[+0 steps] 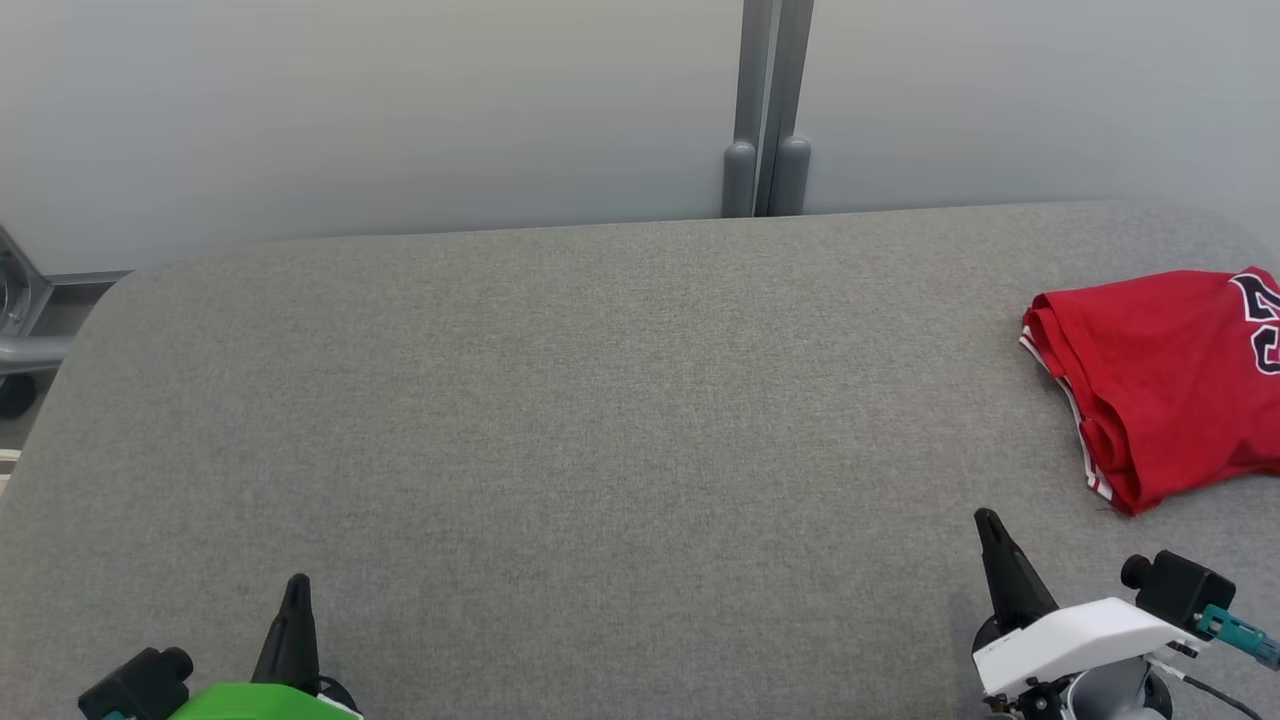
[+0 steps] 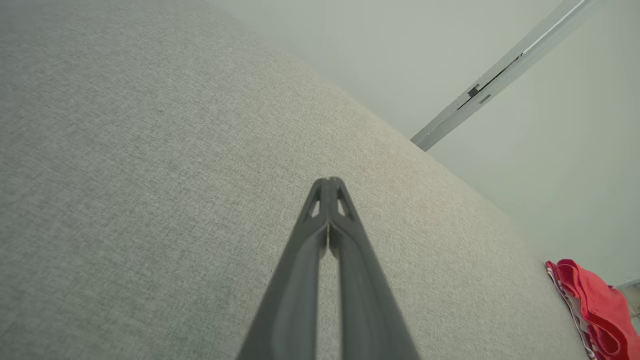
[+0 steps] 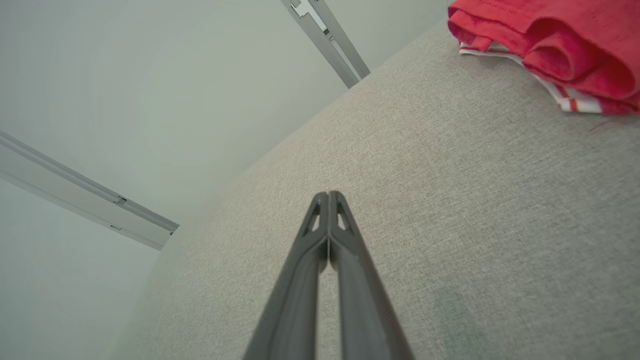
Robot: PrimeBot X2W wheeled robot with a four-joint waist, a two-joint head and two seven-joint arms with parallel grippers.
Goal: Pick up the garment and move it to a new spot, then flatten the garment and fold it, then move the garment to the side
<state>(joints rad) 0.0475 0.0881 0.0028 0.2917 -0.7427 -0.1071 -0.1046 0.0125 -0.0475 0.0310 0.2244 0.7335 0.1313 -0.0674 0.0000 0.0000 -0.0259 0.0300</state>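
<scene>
left pincer [image 1: 297, 590]: I'm seeing it closed, fingers pressed together, holding nothing, hovering over bare grey cloth at my lower left.
right pincer [image 1: 990, 525]: also closed and empty, sitting near the garment, not touching it.
garment [image 1: 1160, 385]: lying at the far right of the counter [image 1: 600, 400], running off the head view's right edge, well apart from the left pincer.
look: red jersey-type fabric with white-and-red striped trim along one edge. Dark lettering or a numeral with a white outline is partly cut off. It's lying doubled over in several layers, rolled folds facing the right pincer. Compact, not spread.
step: I'm reading this as either the pick-up not begun or the garment already parked at the side. Can't tell which from here.
approach: if it's the pick-up, I'm opening the right pincer before moving in. I'm coming in low on the near rolled edge and pinching through all layers so the stack isn't peeling apart on the lift. I'm keeping the left one clear until cloth is within its reach.
risk: fabric is looking thin and slippery. Grabbing only the top layer is likely leaving the rest dragging.
new spot: the wide bare middle of the counter is looking like the obvious choice.
</scene>
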